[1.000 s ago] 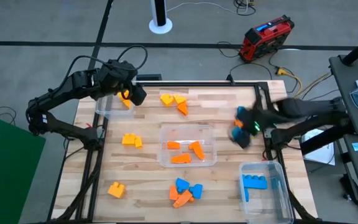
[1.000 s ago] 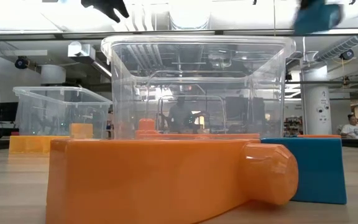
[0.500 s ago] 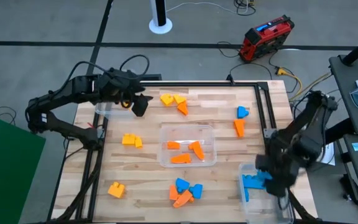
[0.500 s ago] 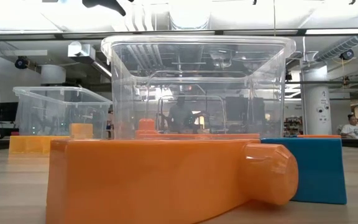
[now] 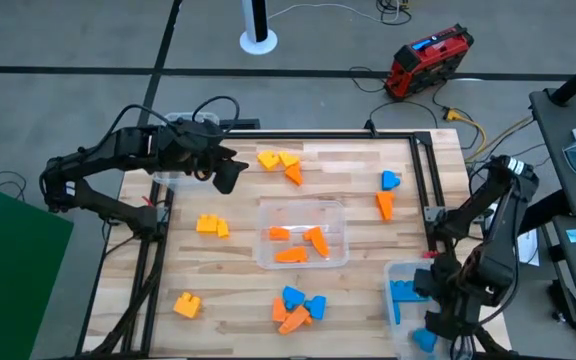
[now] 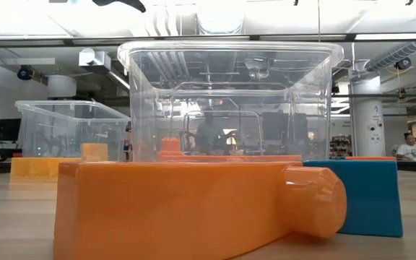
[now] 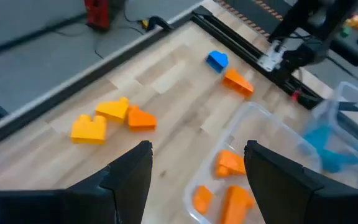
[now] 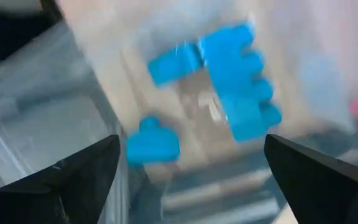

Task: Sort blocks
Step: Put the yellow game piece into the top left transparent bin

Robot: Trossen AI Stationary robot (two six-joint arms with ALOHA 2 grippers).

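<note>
- High view: the blocks lay scattered over the worktop (image 5: 238, 245). A yellow and orange cluster (image 5: 279, 163) sat at upper centre, a blue block (image 5: 390, 180) and an orange wedge (image 5: 384, 205) at upper right, yellow pieces (image 5: 211, 226) at centre left, one yellow block (image 5: 187, 304) at lower left, and a blue and orange pile (image 5: 297, 308) at lower centre. Orange pieces filled the middle bin (image 5: 302, 232); blue pieces (image 5: 408, 292) lay in the bin at lower right (image 5: 400, 272). The left gripper (image 5: 225, 174) hung at upper left, near the yellow cluster. The right gripper (image 5: 438, 318) hung over the lower-right bin.
- Low view: a big orange block (image 6: 193, 206) filled the foreground with a blue block (image 6: 363, 193) just behind it at right. The clear bin (image 6: 230, 101) rose behind them, and a second bin (image 6: 71, 130) stood at far left. Neither gripper was clear here.
- Left wrist view: the jaws stood apart with nothing between them, above two yellow blocks (image 7: 99, 118) and an orange one (image 7: 141, 117) at centre left of the frame.
- Right wrist view: the jaws stood wide apart and empty, over blue blocks (image 8: 232, 78) lying in the bin; a smaller blue piece (image 8: 152, 144) lay apart from them.
- Handling: the blocks looked like light, hard, smooth plastic, so they would likely slip or skid if nudged. Flat parallel sides seemed the best hold; sloped wedge faces and rounded ends would likely squirt out of the jaws.
</note>
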